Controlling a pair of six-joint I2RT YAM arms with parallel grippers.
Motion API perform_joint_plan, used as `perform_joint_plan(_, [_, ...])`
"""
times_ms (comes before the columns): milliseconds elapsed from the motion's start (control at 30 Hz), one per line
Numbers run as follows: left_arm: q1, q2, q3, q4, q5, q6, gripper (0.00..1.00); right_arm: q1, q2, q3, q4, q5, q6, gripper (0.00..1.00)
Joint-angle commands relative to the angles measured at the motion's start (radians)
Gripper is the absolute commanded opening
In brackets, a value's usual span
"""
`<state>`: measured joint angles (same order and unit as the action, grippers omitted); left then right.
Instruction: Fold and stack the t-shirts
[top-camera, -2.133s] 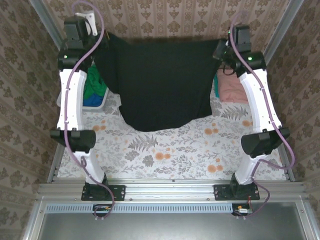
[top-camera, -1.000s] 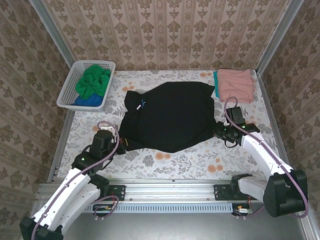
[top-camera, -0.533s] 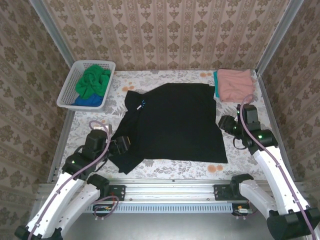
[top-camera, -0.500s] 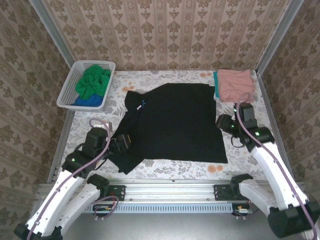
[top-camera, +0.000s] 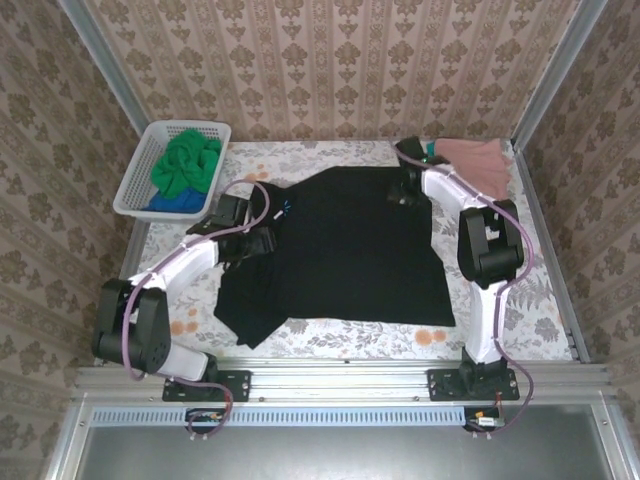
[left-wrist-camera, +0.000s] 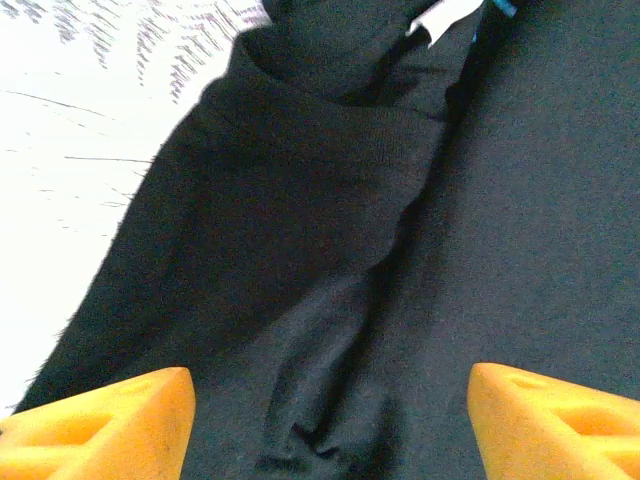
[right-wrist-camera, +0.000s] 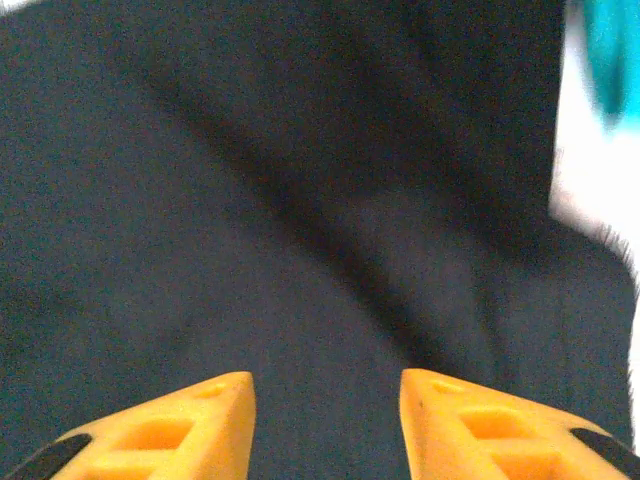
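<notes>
A black t-shirt (top-camera: 345, 250) lies spread flat in the middle of the table, collar at the far left. My left gripper (top-camera: 265, 240) hovers open over its left shoulder. In the left wrist view the orange fingertips (left-wrist-camera: 100, 420) stand wide apart above wrinkled black cloth (left-wrist-camera: 330, 250), with the white neck label (left-wrist-camera: 440, 15) ahead. My right gripper (top-camera: 402, 192) is open over the shirt's far right corner, and its fingertips (right-wrist-camera: 170, 430) frame bare black fabric (right-wrist-camera: 300, 220). A folded salmon pink t-shirt (top-camera: 475, 165) lies on a teal one (top-camera: 430, 155) at the back right.
A white lattice basket (top-camera: 135, 185) at the back left holds a green t-shirt (top-camera: 187, 160) over a blue one (top-camera: 175, 203). Floral tablecloth (top-camera: 360, 340) shows along the near edge. Patterned walls close in on three sides.
Both grippers let go of the black t-shirt's near edge, leaving it spread flat. Both arms then swung to its far side, the left to the collar, the right to the far right corner.
</notes>
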<state>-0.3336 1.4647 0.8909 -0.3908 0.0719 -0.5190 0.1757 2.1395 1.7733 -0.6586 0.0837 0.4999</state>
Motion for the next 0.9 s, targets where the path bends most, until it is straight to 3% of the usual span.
perform_joint_plan(0, [0.015,0.030,0.048,0.055,0.041,0.035,0.75,-0.089,0.183,0.319,-0.128,-0.026,-0.048,0.40])
perform_joint_plan(167, [0.025,0.091,0.080,0.051,0.060,0.051,0.75,-0.161,0.521,0.849,-0.322,-0.163,-0.053,0.39])
perform_joint_plan(233, [0.029,0.115,0.094,0.046,0.066,0.059,0.75,-0.180,0.607,0.974,-0.365,-0.204,-0.039,0.39])
perform_joint_plan(333, [0.035,0.144,0.113,0.034,0.073,0.068,0.75,-0.211,0.623,0.955,-0.356,-0.222,-0.018,0.39])
perform_joint_plan(567, [0.047,0.188,0.142,0.027,0.094,0.090,0.76,-0.281,0.553,0.822,-0.368,-0.104,-0.011,0.38])
perform_joint_plan(867, [0.047,0.241,0.175,0.033,0.106,0.089,0.77,-0.319,0.498,0.792,-0.355,-0.103,-0.035,0.34])
